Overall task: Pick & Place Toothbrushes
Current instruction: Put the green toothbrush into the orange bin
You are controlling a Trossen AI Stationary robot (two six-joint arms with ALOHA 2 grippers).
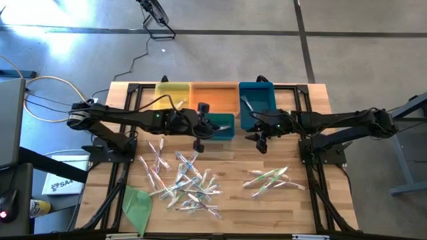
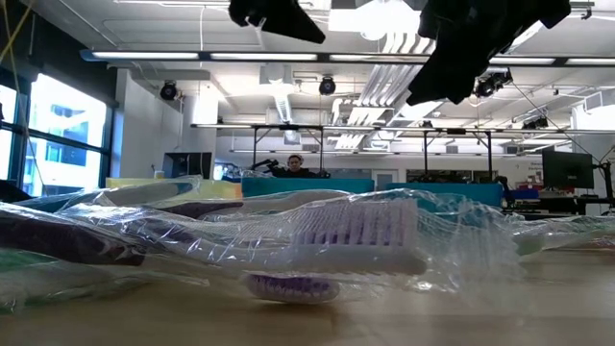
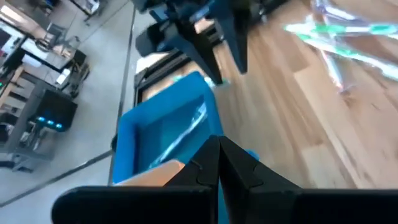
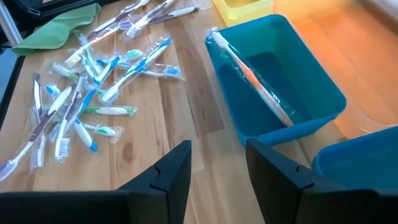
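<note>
Wrapped toothbrushes lie flat on the wooden table in two heaps, a large one [image 1: 181,181] [image 4: 87,93] near the middle and a smaller one [image 1: 270,179] on the right. One wrapped toothbrush [image 4: 252,78] leans against the inner wall of the small teal bin [image 1: 223,127] [image 4: 280,87]. Another [image 3: 186,127] lies in the blue bin [image 1: 257,100] [image 3: 165,134]. My left gripper [image 1: 203,130] [image 3: 217,152] hovers shut and empty over the teal bin. My right gripper [image 1: 259,139] [image 4: 217,165] hangs open and empty in front of the blue bin.
A yellow bin [image 1: 172,97] and an orange bin [image 1: 215,99] stand at the far edge, left of the blue one. A green cloth [image 1: 137,203] lies at the near left. One wrapped toothbrush [image 2: 356,235] lies close to the low camera. Bare wood shows between the heaps.
</note>
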